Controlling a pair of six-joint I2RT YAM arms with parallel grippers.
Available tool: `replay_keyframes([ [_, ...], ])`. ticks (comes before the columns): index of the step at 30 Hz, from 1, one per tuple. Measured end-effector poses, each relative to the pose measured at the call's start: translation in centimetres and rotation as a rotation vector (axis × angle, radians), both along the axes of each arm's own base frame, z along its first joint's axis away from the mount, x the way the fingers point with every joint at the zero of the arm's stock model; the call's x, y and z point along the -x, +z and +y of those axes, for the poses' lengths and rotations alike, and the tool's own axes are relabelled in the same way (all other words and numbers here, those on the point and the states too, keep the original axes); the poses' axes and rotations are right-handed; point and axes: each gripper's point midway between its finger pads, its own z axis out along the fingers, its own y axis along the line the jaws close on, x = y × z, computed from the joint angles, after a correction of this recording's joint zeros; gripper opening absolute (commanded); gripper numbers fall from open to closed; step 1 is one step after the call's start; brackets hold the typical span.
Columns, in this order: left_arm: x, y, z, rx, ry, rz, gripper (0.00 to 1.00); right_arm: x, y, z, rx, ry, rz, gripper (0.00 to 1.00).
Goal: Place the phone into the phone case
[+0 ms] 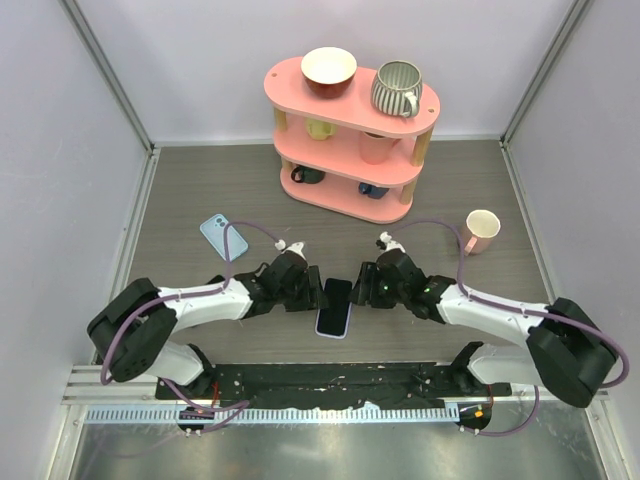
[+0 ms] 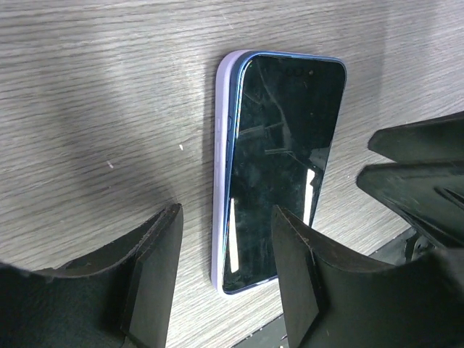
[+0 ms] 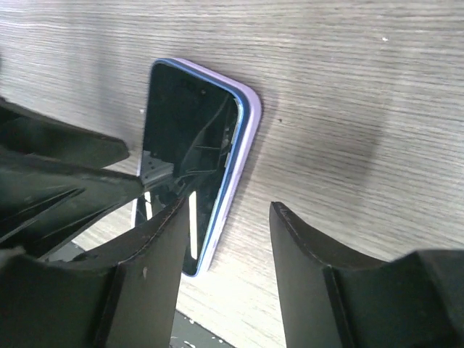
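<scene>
**Phone in lilac case between two parted grippers**

Overhead, the phone (image 1: pixel 335 306) lies screen-up on the table (image 1: pixel 180 200). The left gripper (image 1: pixel 306 288) and right gripper (image 1: pixel 366 284) flank it, both released and empty. The wrist views show the lilac case (image 2: pixel 220 145) rimming its blue edge. Only overhead appear a light-blue slab (image 1: pixel 215 237), a pink shelf (image 1: pixel 350 190) and a cream mug (image 1: pixel 482 230).
</scene>
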Motion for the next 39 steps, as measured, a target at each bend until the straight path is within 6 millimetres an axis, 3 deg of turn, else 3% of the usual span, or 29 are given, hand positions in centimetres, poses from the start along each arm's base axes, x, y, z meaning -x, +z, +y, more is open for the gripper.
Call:
replay_keyframes([
  [4,0.1,-0.3,-0.4,0.004,-0.022,0.003,0.53,0.0,1.4,0.3,-0.045,0.001,-0.035,0.60],
  [8,-0.3,-0.3,-1.2,0.022,-0.037,0.002,0.47,0.4,1.0,0.4,-0.051,0.007,-0.036,0.64],
  [12,-0.3,-0.5,-1.7,0.036,-0.045,0.011,0.31,1.4,-0.1,0.1,-0.026,0.016,-0.022,0.63],
  [18,0.2,-0.9,-2.5,0.091,-0.050,0.059,0.17,1.7,0.0,0.9,-0.035,0.017,-0.051,0.63],
  [25,0.4,-0.9,-2.6,0.151,-0.015,0.101,0.13,2.7,-1.2,1.9,0.013,0.042,-0.066,0.63],
  [39,0.4,-0.8,-2.3,0.165,0.013,0.140,0.15,1.8,-1.1,1.5,0.086,0.012,-0.123,0.67],
])
